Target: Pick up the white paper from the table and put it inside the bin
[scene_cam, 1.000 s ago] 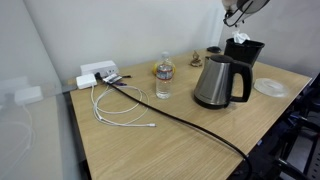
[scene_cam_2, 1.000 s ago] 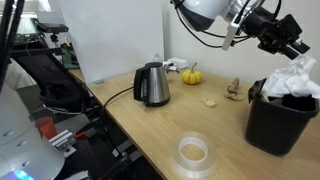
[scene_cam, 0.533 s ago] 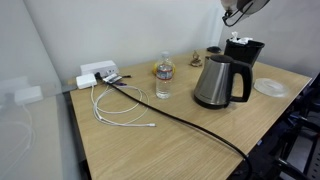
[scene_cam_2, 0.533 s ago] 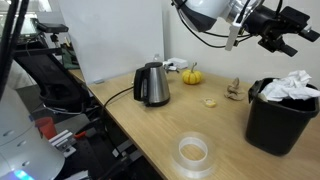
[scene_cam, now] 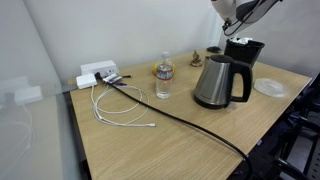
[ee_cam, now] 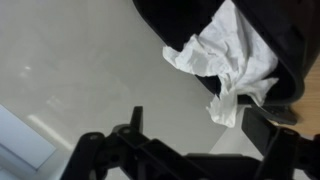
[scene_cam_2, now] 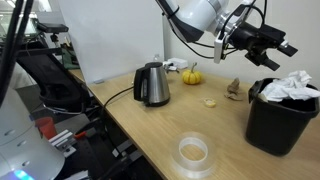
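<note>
The white paper (scene_cam_2: 290, 86) lies crumpled in the top of the black bin (scene_cam_2: 275, 125), sticking up over its rim. My gripper (scene_cam_2: 281, 55) hangs open above the bin and a little to its left, with nothing between its fingers. In the wrist view the paper (ee_cam: 225, 60) sits in the bin's dark mouth (ee_cam: 180, 20), beyond the spread fingers (ee_cam: 135, 122), apart from them. In an exterior view the bin (scene_cam: 245, 55) stands behind the kettle at the back of the wood-grain table (scene_cam: 180, 150).
A steel kettle (scene_cam_2: 151, 85) with a black handle stands mid-table, seen also as the kettle (scene_cam: 215, 82). A round whitish disc (scene_cam_2: 193, 152) lies near the front edge. A water bottle (scene_cam: 164, 78), a white cable (scene_cam: 115, 105) and a power block (scene_cam: 97, 73) sit further along.
The gripper opened and let go of the paper, which dropped into the bin. The gripper then sank a little and drew back to the left of the bin.
</note>
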Motion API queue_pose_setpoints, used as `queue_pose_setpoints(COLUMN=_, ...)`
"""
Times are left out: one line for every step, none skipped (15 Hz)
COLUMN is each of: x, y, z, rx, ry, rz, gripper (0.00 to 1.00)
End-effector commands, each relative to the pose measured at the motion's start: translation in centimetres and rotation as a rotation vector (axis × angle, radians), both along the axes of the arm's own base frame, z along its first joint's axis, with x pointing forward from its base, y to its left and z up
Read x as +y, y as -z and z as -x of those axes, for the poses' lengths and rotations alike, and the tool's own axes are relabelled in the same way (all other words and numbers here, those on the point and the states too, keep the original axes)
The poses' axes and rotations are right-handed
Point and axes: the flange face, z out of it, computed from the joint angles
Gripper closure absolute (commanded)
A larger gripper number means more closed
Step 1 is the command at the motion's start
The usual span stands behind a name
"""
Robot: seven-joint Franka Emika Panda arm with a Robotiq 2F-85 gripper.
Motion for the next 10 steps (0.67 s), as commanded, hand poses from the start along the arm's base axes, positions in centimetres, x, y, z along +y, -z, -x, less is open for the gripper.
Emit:
queue_pose_setpoints(x=-0.3, y=0.4, z=1.7, rx=0.003, ry=0.105, rz=0.016, gripper=0.00)
queue_pose_setpoints(x=-0.6, y=0.6, z=1.9, rx=0.001, ry=0.129, rz=0.019, gripper=0.00)
queue_pose_setpoints(x=-0.8, y=0.7, z=2.0, rx=-0.004, ry=0.148, rz=0.016, gripper=0.00)
queue_pose_setpoints(x=-0.9, y=0.9, z=1.9, rx=-0.012, ry=0.148, rz=0.011, gripper=0.00)
queue_pose_setpoints(x=-0.9, y=1.1, z=1.7, rx=-0.019, ry=0.149, rz=0.008, gripper=0.00)
queue_pose_setpoints(x=-0.9, y=1.3, z=1.6, rx=-0.022, ry=0.154, rz=0.011, gripper=0.00)
queue_pose_setpoints(x=-1.0, y=1.6, z=1.4, rx=-0.023, ry=0.157, rz=0.021, gripper=0.00)
queue_pose_setpoints(x=-1.1, y=2.1, z=1.4, rx=-0.022, ry=0.165, rz=0.027, gripper=0.00)
queue_pose_setpoints(x=-1.3, y=2.6, z=1.3, rx=-0.023, ry=0.167, rz=0.031, gripper=0.00)
queue_pose_setpoints(x=-1.5, y=3.2, z=1.1, rx=-0.023, ry=0.172, rz=0.030, gripper=0.00)
